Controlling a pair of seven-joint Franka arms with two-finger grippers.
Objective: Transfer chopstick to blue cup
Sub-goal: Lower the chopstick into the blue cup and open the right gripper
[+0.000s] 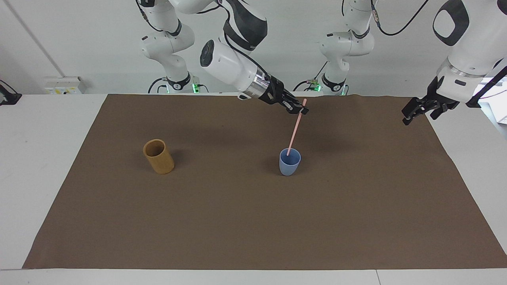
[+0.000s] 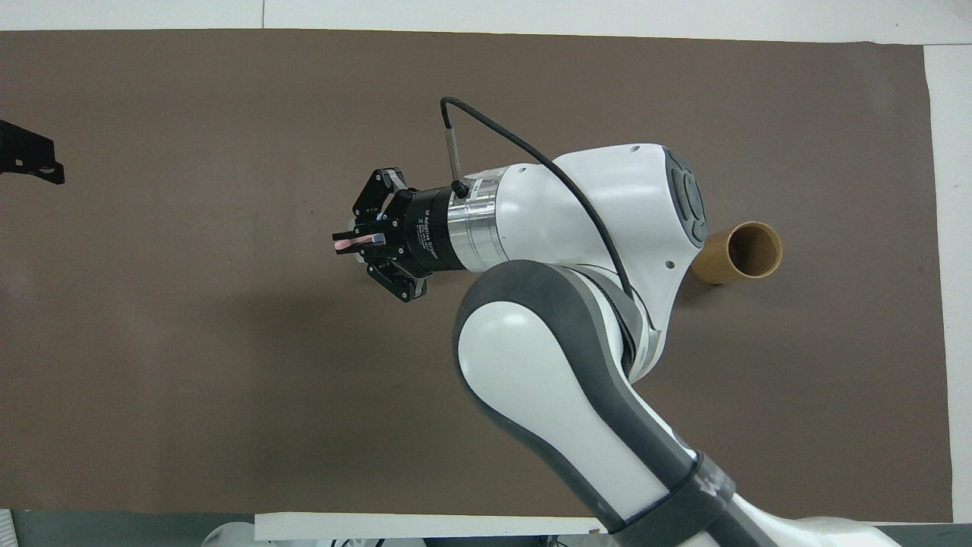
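Two arms are seen above the desk [image 1: 51, 118], which is covered by a brown mat [image 1: 253, 221] filling most of the frame. At the upper right of the facing view the left hand [image 1: 412, 111] waits over the mat's corner with its fingers spread and nothing between them. Left of centre the tan cup [image 1: 158, 156] stands upright, well apart from the work. Just right of centre stands the blue cup [image 1: 290, 161], also upright. Above it, the right hand [image 1: 300, 109] is clamped shut on the top end of the chopstick [image 1: 295, 130], which slopes down so that its lower tip appears to sit at or just inside the cup's rim.

Several failures can be judged possible. If the stick is let go while so tilted and so shallow, it may lever out over the rim and fall onto the mat. If it is pushed down off-centre, the light cup may be tipped or shoved aside. In the overhead view the cup is hidden under the hand, so alignment cannot be checked there.
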